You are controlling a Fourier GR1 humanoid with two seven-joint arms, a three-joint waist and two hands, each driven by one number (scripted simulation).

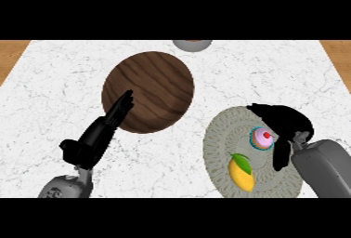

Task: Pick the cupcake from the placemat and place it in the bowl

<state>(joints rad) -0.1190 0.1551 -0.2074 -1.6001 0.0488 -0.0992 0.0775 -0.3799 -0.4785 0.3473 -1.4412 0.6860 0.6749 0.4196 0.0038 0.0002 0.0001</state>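
Note:
The cupcake [261,138], pink-frosted with a red top and a teal wrapper, stands on the round grey placemat [223,139] at the lower right. My right hand [286,124] hovers over its right side, fingers bowed above it and thumb stretched down beside it, not closed round it. The brown wooden bowl [154,83] lies in the middle of the white marble counter. My left hand [103,132] is open at the lower left, its straight fingers pointing up over the bowl's near-left edge.
A yellow mango [242,174] with a green leaf lies on the placemat just in front of the cupcake. A grey round object [192,44] shows at the counter's far edge. Wooden floor borders the counter at both top corners.

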